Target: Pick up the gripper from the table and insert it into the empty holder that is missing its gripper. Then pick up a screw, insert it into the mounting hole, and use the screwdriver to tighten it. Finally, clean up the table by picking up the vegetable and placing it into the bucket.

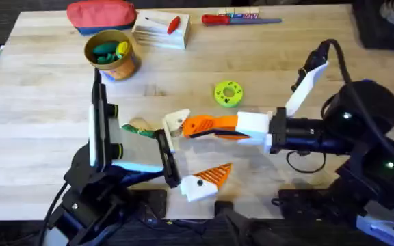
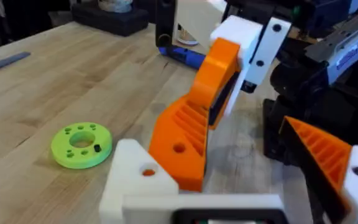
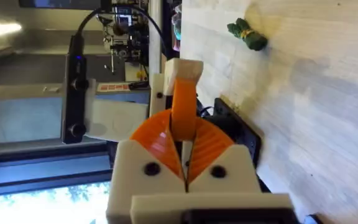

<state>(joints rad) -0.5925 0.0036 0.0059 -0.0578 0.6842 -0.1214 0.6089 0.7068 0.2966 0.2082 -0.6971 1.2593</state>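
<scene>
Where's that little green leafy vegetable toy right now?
In the overhead view the vegetable lies on the table left of centre, just left of the white holder, below the yellow bucket.

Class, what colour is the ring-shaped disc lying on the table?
Bright green; the ring disc shows best in the left wrist view.

1. I see the bucket at the table's far left, beside the pouch.
2. The ring disc lies mid-table.
3. The vegetable lies left of the holder.
</scene>
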